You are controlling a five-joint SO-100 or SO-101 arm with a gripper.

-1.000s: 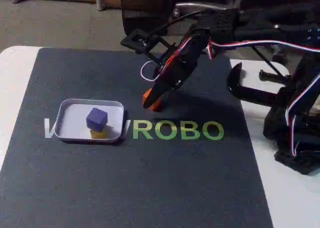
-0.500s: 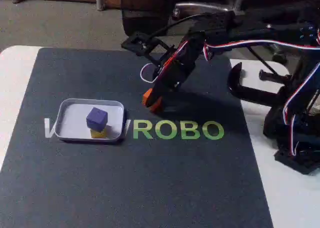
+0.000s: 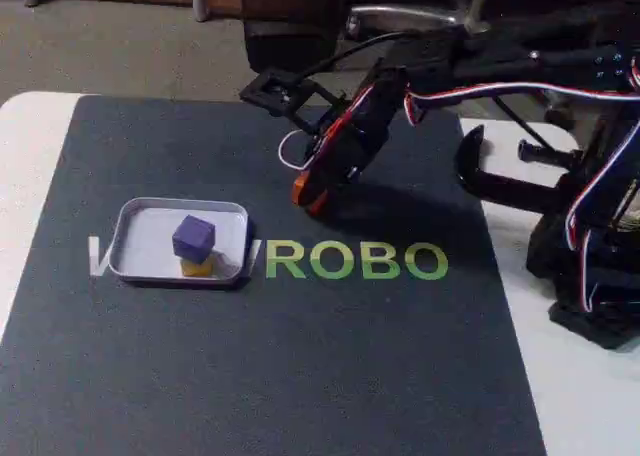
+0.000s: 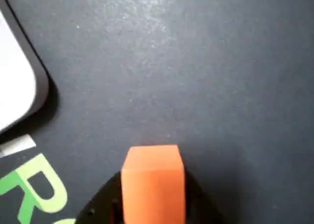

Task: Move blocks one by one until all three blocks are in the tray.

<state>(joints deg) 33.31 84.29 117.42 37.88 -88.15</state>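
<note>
Gripper (image 3: 308,196) clamped on the orange block (image 4: 153,182), still resting on the mat; purple block (image 3: 193,237) sits atop yellow block (image 3: 198,266) in the tray (image 3: 140,261), so a careless drop could topple that stack.

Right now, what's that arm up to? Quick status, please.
Gripper shut on orange block, still on the mat. Purple block and yellow block in tray. Path to tray clear.
</note>
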